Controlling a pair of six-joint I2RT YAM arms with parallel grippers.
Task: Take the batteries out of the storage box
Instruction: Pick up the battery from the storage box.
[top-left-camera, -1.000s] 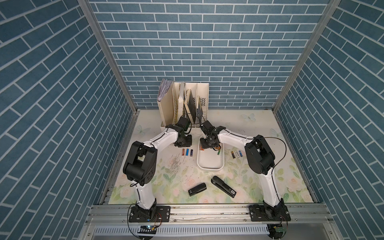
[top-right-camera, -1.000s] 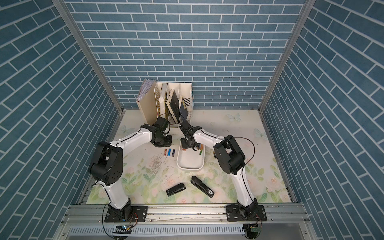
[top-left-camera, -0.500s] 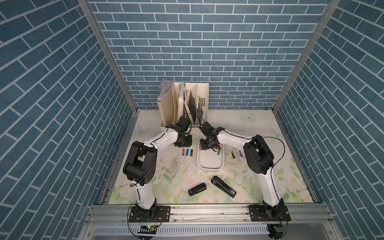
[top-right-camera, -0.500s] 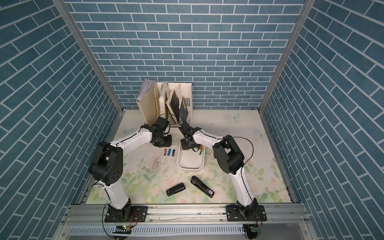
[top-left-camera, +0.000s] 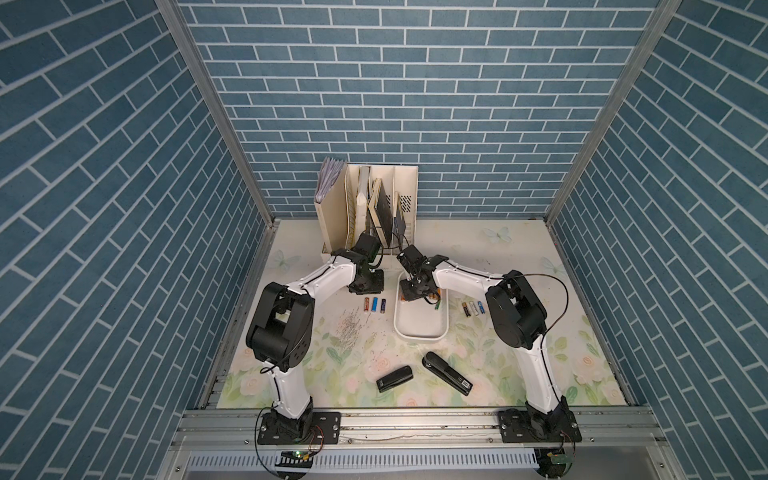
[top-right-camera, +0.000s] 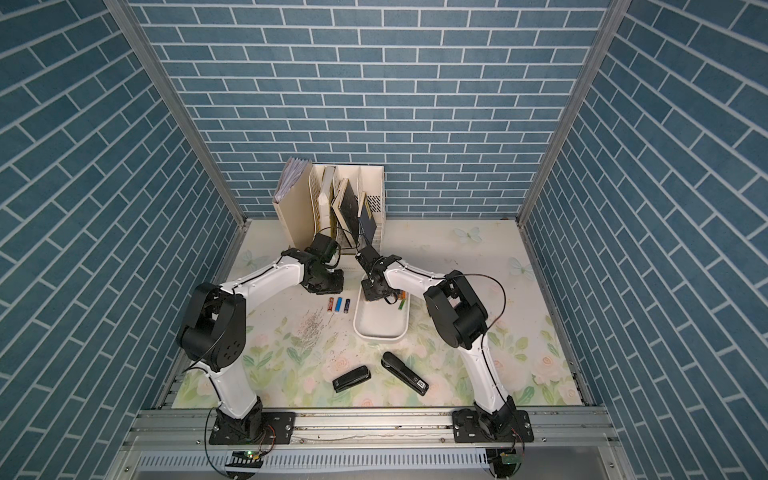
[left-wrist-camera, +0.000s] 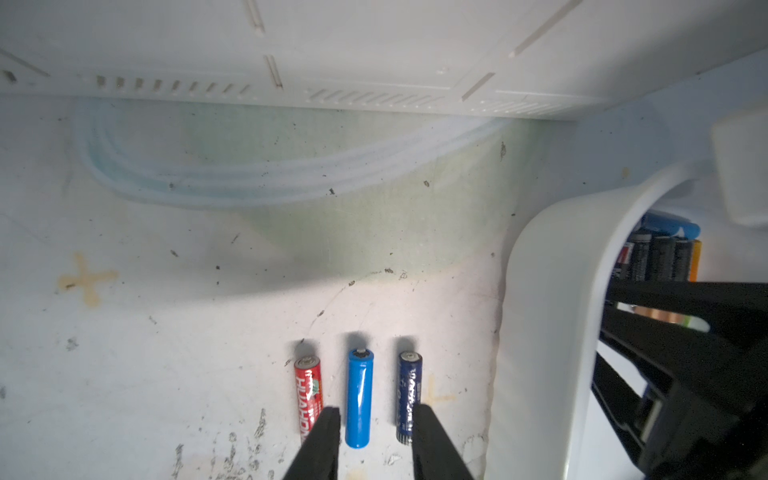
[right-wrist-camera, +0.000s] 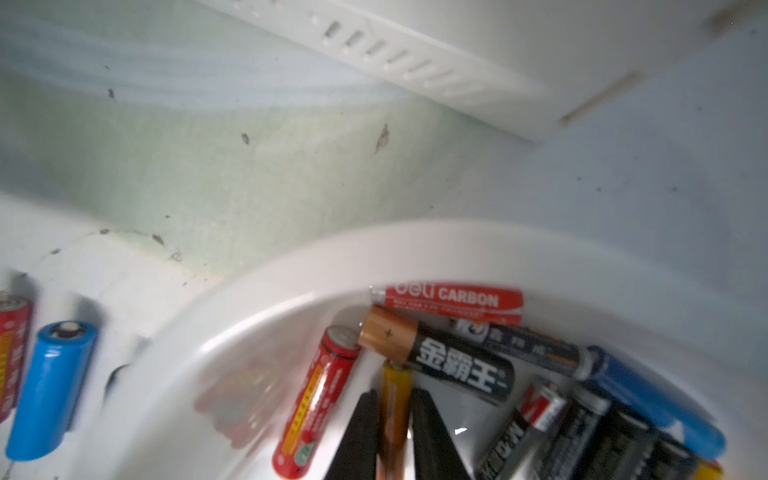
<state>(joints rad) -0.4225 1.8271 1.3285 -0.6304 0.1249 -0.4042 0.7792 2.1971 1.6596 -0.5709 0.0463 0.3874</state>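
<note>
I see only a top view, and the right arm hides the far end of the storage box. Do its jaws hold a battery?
Observer: Yes, in the right wrist view the right jaws are closed on a yellow battery inside the storage box.
Operator: And the left jaws?
Observer: Open and empty, with the light blue battery lying on the table between them.

top views: 2, high, facing down, whole scene | wrist views: 2, close, sharing storage box (left-wrist-camera: 548, 332) rim
</note>
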